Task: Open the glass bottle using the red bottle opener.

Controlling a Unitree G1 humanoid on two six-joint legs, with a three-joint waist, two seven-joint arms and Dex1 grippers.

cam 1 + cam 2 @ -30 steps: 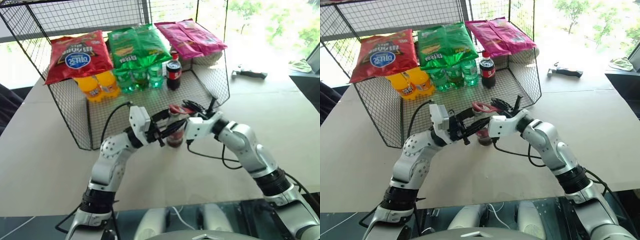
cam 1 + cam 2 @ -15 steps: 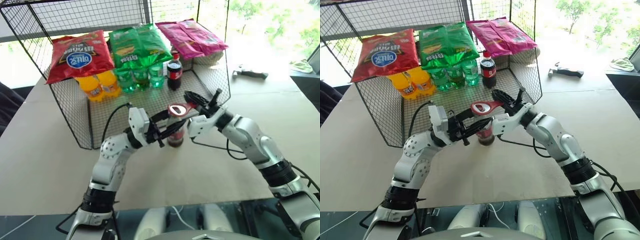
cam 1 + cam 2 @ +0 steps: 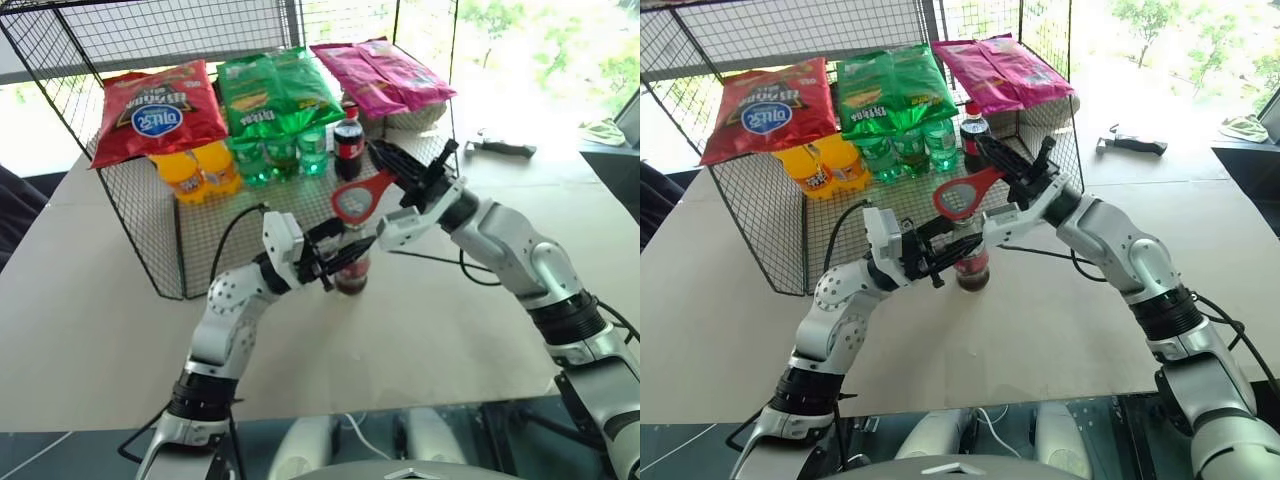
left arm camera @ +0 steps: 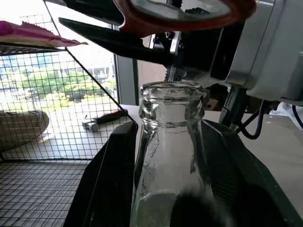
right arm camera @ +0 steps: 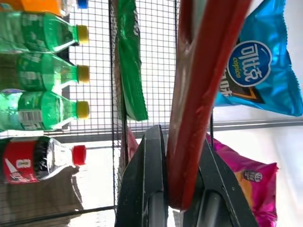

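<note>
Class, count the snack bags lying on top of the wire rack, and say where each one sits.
3. The red bag lies at the left end, the green bag in the middle, and the pink bag at the right end. More may be hidden behind.

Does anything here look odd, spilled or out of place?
Nothing looks spilled or broken. The glass bottle stands upright on the table, gripped by the left gripper, and its mouth is bare, with no cap on it. The right gripper holds the red bottle opener above the bottle. A dark tool lies apart on the table.
</note>
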